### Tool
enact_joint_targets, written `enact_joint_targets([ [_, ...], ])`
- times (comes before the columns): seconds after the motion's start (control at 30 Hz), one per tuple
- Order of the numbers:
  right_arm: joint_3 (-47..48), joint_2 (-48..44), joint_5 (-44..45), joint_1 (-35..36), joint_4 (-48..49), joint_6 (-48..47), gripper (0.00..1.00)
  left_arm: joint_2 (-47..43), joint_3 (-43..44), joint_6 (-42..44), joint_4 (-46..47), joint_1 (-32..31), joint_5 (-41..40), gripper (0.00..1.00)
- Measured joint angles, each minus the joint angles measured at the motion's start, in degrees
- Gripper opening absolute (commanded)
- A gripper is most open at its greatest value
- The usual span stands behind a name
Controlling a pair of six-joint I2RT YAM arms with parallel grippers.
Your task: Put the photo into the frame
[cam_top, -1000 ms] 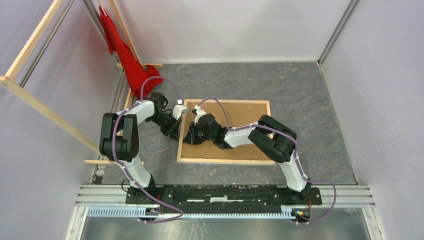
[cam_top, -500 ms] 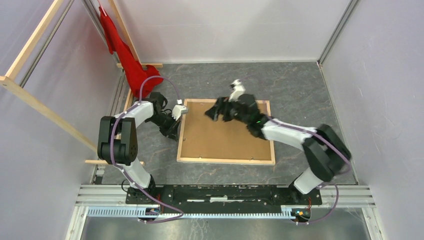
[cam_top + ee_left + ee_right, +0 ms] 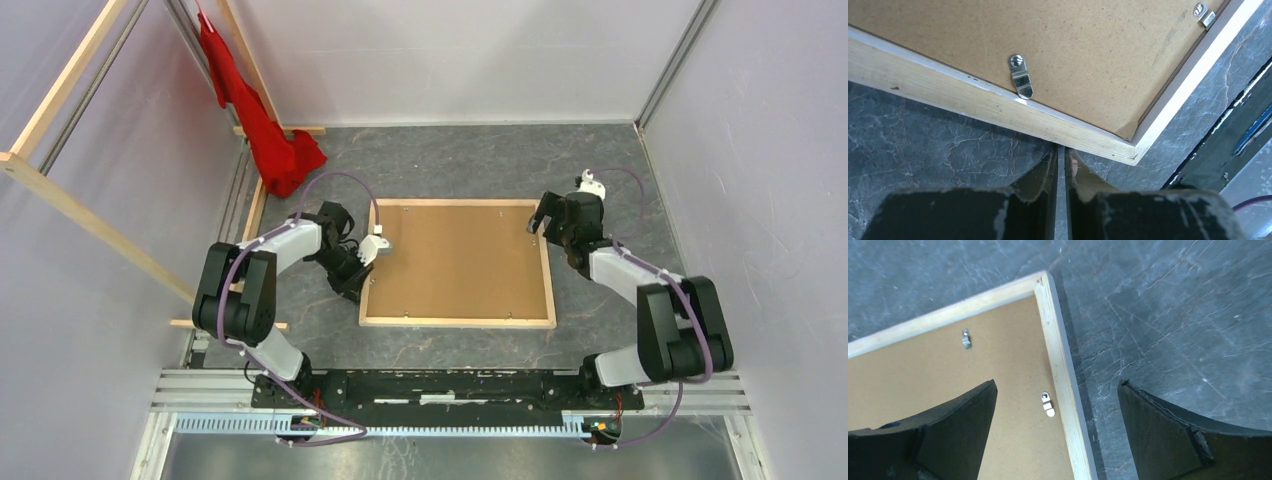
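The frame point(image 3: 457, 322) lay back-up, the brown backing board point(image 3: 460, 260) seated inside it. The photo was out of sight, presumably beneath. The left gripper point(image 3: 1060, 152), pressed together, sat at the left rail. The right gripper point(image 3: 1057, 390) hung spread over the far corner. Next, I'd guess, careful nudging of the small clips point(image 3: 1020, 80).

Soft, even, fairly bright light from above; shadows are faint in the top view. In the right wrist view the frame point(image 3: 1063, 375) throws a narrow dark shadow onto the bench point(image 3: 1173, 315); a metal clip point(image 3: 1020, 82) glints
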Motion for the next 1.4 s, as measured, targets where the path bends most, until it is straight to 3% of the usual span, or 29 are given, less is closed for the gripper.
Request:
enact_joint_targets([
  [0.3, 8.2, 18.0, -9.2, -0.6, 5.1, 1.8, 0.98, -1.6, -1.1, -0.4, 1.1, -6.9, -2.5, 0.17],
  [0.53, 25.3, 33.2, -10.4, 3.7, 8.0, 2.2, 0.98, 0.4, -0.2, -5.2, -1.0, -16.2, -2.9, 0.22],
  [0.63, 35.1, 40.5, -9.4, 7.2, 8.0, 1.2, 0.98, 3.9, 1.9, -8.6, -4.8, -23.1, -2.4, 0.37],
  [0.7, 39.5, 43.5, -9.3, 9.1, 7.9, 0.8, 0.98, 5.5, 2.9, -10.0, -6.7, -27.1, -1.5, 0.55],
  [0.8, 44.1, 46.1, -9.6, 11.1, 6.1, 0.0, 0.98, 7.0, 4.1, -11.5, -10.4, -31.5, 1.1, 0.65],
  [1.0, 49.8, 46.6, -11.2, 11.3, -0.4, -1.3, 0.98, 6.7, 4.7, -11.1, -11.5, -32.6, 3.0, 0.73],
  [1.17, 46.1, 40.5, -11.0, 9.5, -2.9, -1.0, 0.98, 1.7, 4.8, -7.6, -9.9, -31.1, 1.7, 0.82],
  [1.3, 35.9, 28.7, -9.6, 5.9, -3.1, 0.5, 0.98, -3.1, 7.8, -2.9, -11.8, -23.3, 0.1, 0.8],
  [1.4, 25.5, 17.5, -6.9, 3.7, -2.5, 1.9, 0.98, -3.3, 13.3, 0.1, -12.8, -14.1, -1.7, 0.76],
])
